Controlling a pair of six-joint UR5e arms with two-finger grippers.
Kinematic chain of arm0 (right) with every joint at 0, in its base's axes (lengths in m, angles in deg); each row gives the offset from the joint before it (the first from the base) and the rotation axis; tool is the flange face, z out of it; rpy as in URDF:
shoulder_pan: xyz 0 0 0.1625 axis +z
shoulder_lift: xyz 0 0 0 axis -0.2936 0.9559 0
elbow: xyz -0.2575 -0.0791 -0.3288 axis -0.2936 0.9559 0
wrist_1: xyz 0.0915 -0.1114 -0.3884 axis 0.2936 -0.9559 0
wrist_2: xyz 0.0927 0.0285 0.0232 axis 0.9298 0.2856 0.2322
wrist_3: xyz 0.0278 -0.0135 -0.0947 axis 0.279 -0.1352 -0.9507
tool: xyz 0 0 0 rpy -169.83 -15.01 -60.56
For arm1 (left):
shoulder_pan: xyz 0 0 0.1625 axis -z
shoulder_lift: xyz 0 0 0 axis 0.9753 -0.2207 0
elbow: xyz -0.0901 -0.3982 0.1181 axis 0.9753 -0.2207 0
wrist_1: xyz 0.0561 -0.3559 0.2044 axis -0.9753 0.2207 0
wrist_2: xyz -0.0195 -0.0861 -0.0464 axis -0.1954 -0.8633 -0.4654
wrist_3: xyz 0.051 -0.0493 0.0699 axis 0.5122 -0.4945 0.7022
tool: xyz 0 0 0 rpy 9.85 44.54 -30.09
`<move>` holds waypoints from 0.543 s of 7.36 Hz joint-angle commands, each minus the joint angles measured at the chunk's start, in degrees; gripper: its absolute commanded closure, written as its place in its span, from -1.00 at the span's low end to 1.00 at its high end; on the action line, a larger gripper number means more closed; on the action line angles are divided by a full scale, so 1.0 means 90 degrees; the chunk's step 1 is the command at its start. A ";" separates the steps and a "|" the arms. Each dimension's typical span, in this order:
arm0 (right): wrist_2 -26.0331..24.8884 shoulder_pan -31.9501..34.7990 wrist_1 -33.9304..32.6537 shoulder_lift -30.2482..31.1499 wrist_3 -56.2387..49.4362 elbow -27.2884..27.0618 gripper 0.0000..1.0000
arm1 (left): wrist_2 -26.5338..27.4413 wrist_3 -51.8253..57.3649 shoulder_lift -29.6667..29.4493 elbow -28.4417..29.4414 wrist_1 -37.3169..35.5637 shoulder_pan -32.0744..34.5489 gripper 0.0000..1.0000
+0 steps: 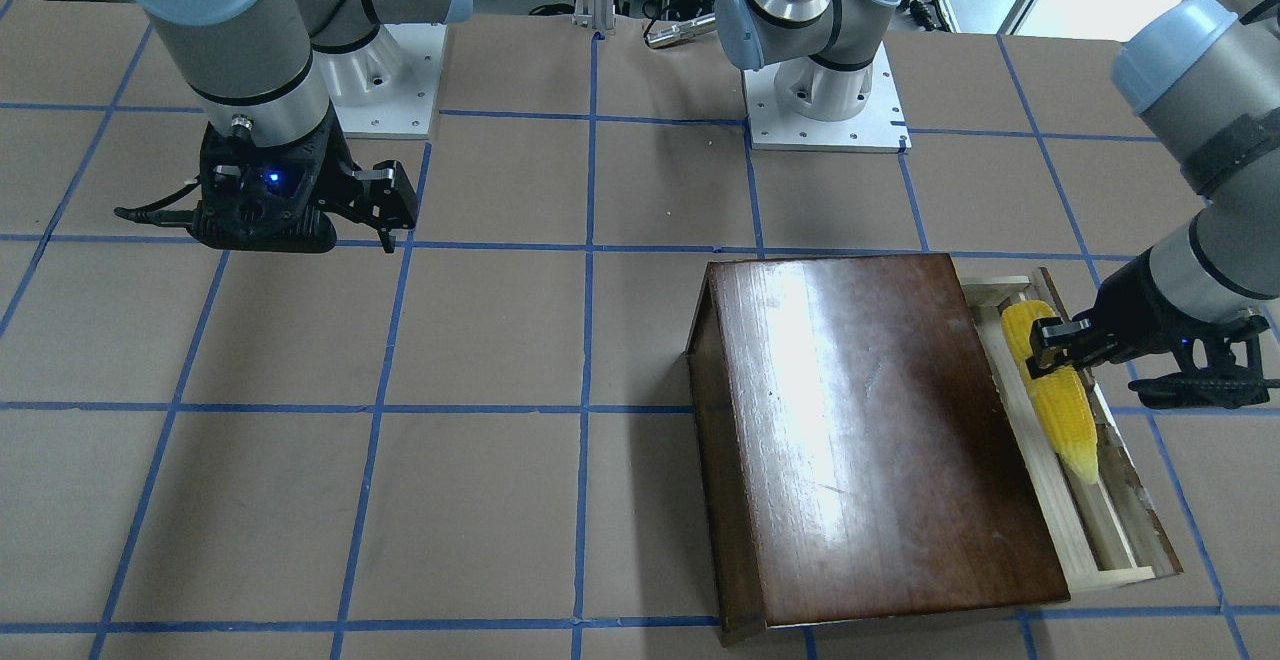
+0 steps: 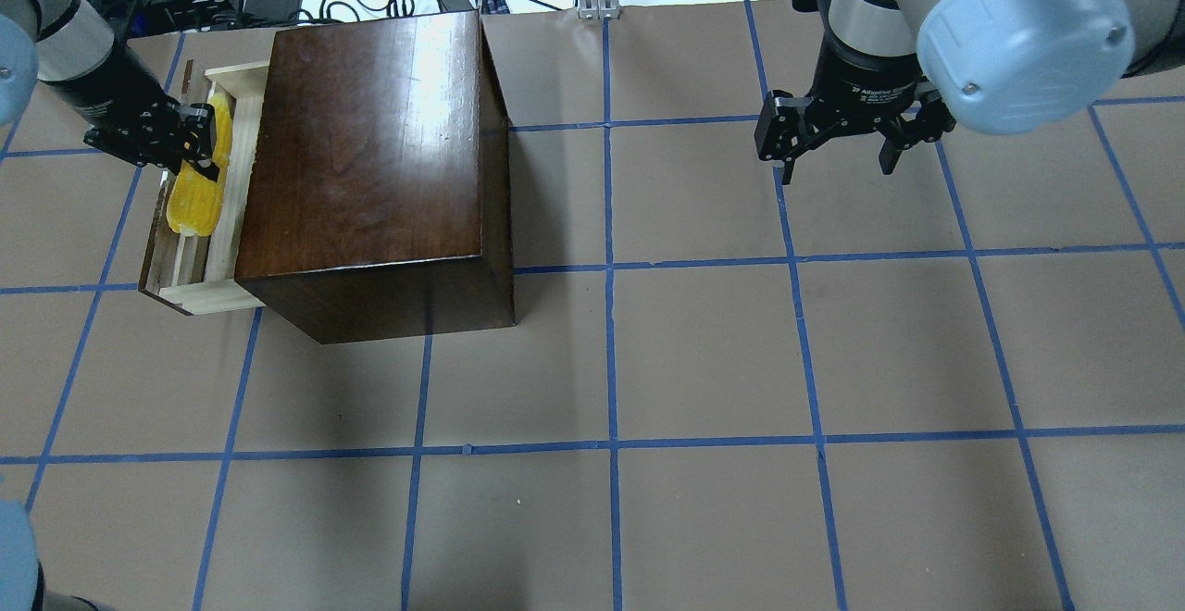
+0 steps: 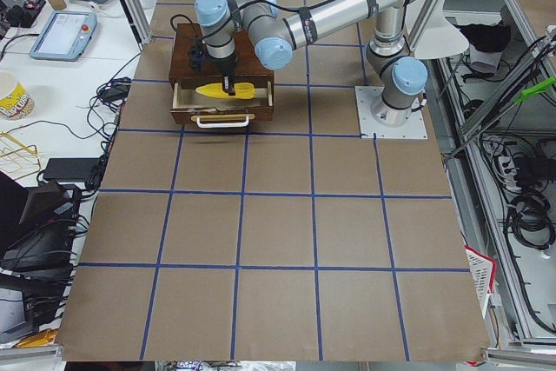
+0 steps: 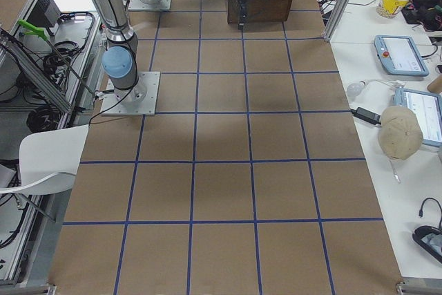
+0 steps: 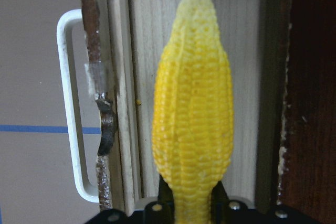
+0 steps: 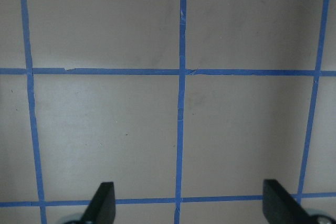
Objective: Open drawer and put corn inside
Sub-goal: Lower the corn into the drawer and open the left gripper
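Corn (image 1: 1050, 395) sits lengthwise in the pulled-out drawer (image 1: 1040, 485), parallel to the side of the dark glossy box (image 1: 860, 420) that the drawer slides out of. The left pincer (image 1: 1050, 345) is clamped on the cob's thick end, one finger on either side, and the pointed tip faces away from the pincer along the drawer. In the left wrist view the cob (image 5: 193, 114) hangs over the pale wooden drawer floor (image 5: 144, 40), with the box's dark edge to one side and the scuffed drawer front with its white handle (image 5: 71, 108) to the other (whether the cob already touches the floor cannot be told). From overhead the cob (image 2: 194, 194) shows between the box (image 2: 370, 139) and the drawer front, nearer the far end of the drawer (image 2: 208, 292) than the near end, with the left pincer (image 2: 199, 143) gripping it there.

The right pincer (image 2: 836, 162) hovers well away from the box, on the side opposite the drawer, above the bare brown tabletop (image 2: 704, 352) with its blue tape lines. Its fingers (image 6: 102, 203) stand wide apart and hold nothing; below them only the taped grid shows.
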 commanded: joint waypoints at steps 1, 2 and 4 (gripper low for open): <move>0.0000 0.0000 -0.0004 -0.0004 0.0000 -0.0001 -1.00 | -0.0005 -0.0009 -0.0068 -0.0003 -0.0006 -0.0030 1.00; 0.0000 0.0000 0.0006 -0.0004 0.0000 -0.0001 -1.00 | -0.0005 -0.0009 -0.0097 0.0007 -0.0006 -0.0030 0.94; 0.0000 0.0000 -0.0004 0.0006 0.0000 -0.0001 -1.00 | -0.0004 -0.0028 -0.0088 0.0046 0.0003 -0.0039 -0.65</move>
